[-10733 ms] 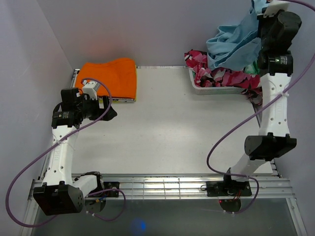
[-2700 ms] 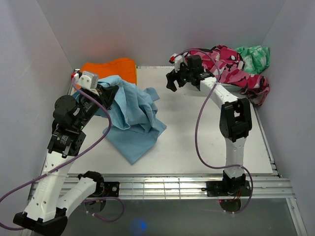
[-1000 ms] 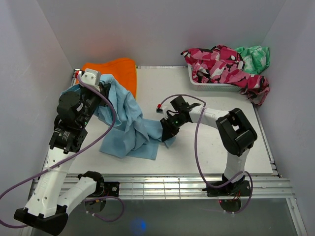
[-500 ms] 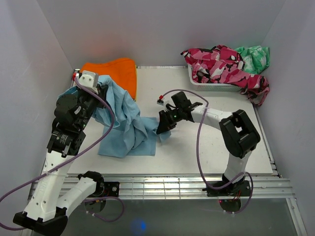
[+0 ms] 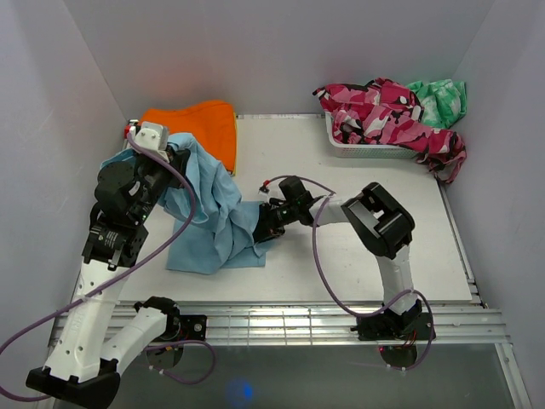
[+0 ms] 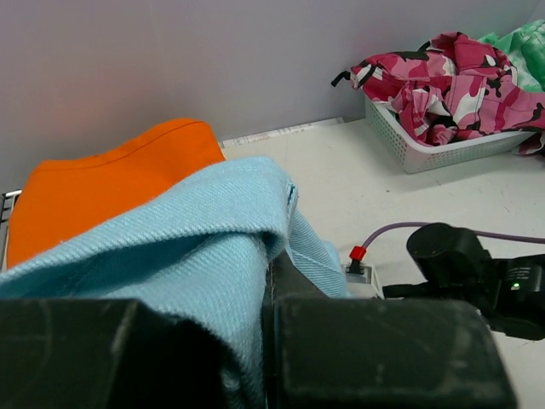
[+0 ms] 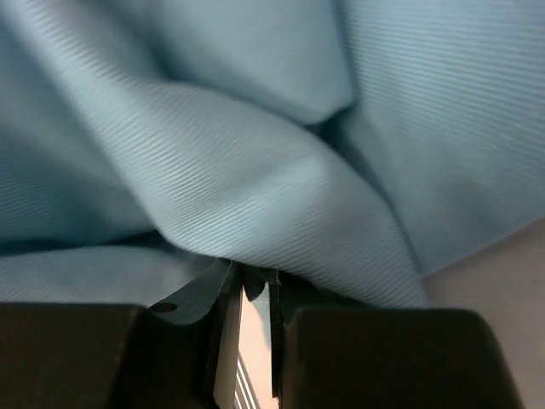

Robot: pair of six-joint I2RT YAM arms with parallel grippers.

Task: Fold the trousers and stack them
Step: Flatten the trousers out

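**Blue trousers held at two points on the left of the table**

Pale lilac walls close in a white table. At its far left corner lies a folded orange garment, probably the start of the stack. At the far right a white basket holds a pink camouflage garment and a green one.

The sky-blue trousers are on the left half of the table, crumpled and not yet folded. Their upper part is lifted and overlaps the near edge of the orange garment in the top view. The lower part spreads flat on the table.

The left arm is raised, and its jaws are closed on a bunched fold. In the left wrist view the cloth runs down between them and drapes over one side. Holding that end high seems meant to let the cloth's weight pull the legs out.

The right arm reaches low across the table to the right edge of the cloth. Its jaws are narrow, with only a slit between them. A ridge of blue cloth lies at their tips and looks nipped, though I cannot be sure of it. A second hold there would let the two arms stretch the trousers flat before any fold.
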